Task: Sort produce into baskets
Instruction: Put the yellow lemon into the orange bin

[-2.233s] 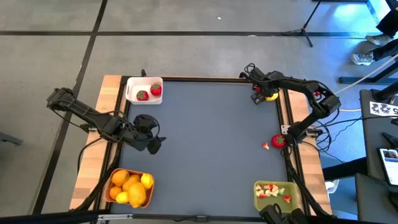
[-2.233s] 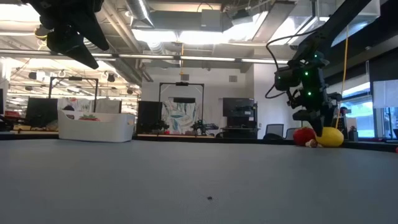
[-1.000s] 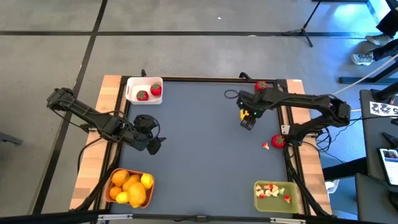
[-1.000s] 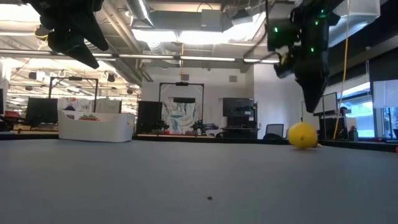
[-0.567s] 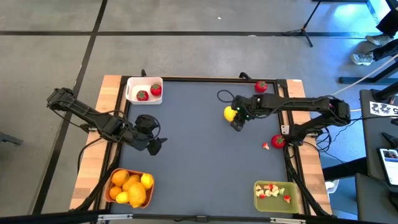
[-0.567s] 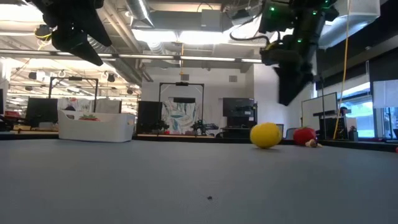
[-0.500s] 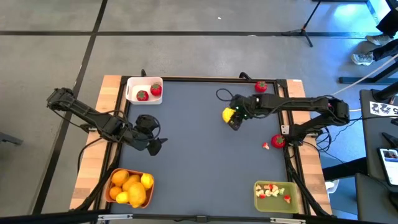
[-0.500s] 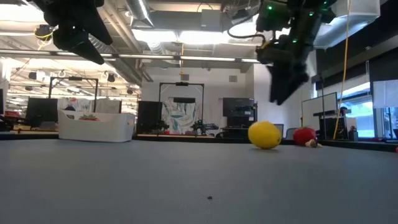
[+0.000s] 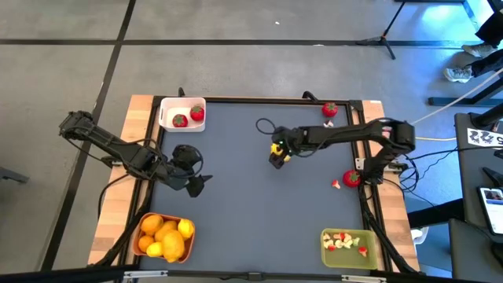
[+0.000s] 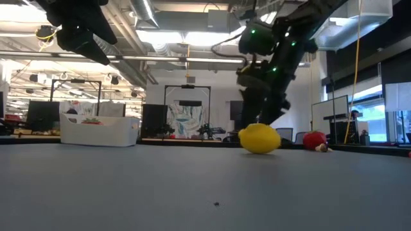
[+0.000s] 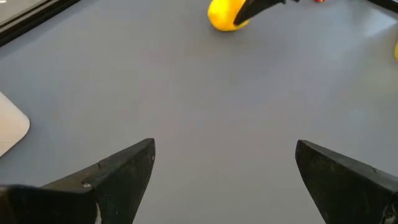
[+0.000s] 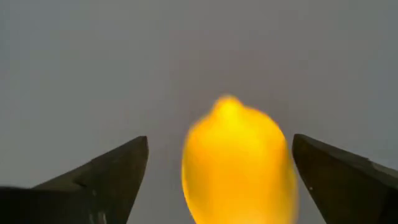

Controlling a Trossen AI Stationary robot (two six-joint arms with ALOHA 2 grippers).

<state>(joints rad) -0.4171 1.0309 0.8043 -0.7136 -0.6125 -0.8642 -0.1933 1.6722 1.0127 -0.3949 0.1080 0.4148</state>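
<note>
A yellow lemon (image 9: 277,148) lies on the dark mat near the table's middle; the low view shows it resting on the mat as the lemon (image 10: 259,138). My right gripper (image 12: 219,138) hangs open over it, pointing steeply down, one finger on each side of the lemon (image 12: 239,165) with a gap at both. My left gripper (image 9: 196,182) waits open at the table's left, above bare mat. The white basket (image 9: 167,118) at the far left holds two strawberries. The orange basket (image 9: 144,222) is at the near left, and the olive-green basket (image 9: 350,255) at the near right.
One strawberry (image 9: 330,108) lies by the table's far edge. Another strawberry (image 9: 351,178), with a small pale bit (image 9: 335,185) beside it, lies by the right edge. The orange basket is full of lemons and oranges. The green basket holds small pieces.
The lemon has rolled along the mat toward the table's left edge and a little nearer. My right gripper has followed it leftward and tipped more steeply down, ending over the lemon. My left gripper has stayed in place.
</note>
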